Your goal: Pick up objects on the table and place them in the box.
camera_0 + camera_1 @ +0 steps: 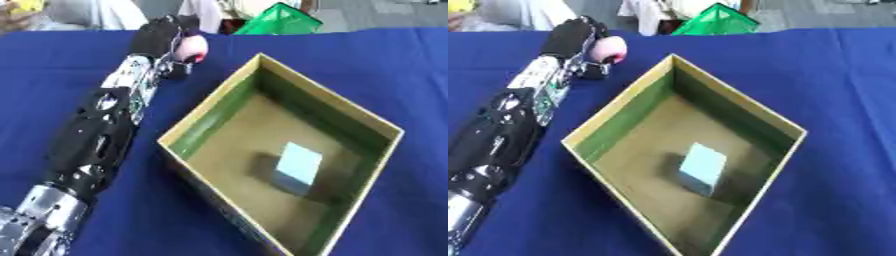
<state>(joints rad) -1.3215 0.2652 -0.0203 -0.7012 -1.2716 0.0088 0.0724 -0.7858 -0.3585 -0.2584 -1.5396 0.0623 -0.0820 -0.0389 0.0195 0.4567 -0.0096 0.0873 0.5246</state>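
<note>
We see the left arm (96,135) reaching from the near left corner out across the blue table (385,70) toward its far side. At the end of it, the left hand (162,37) has its fingers curled round a pink object (191,48), rounded, with a touch of red at its lower edge; we cannot make out more of it. Hand and object sit at the far left, just beyond the far corner of the box (737,100) and outside it. The box lies open in the middle of the table, turned so one corner points away from us; its rim is pale, its inner walls green and its floor brown. Inside, near the middle of the floor, rests a pale blue block (703,167), apart from the walls. Beyond the table's far edge shows something green (278,20). The right hand appears in neither view.
</note>
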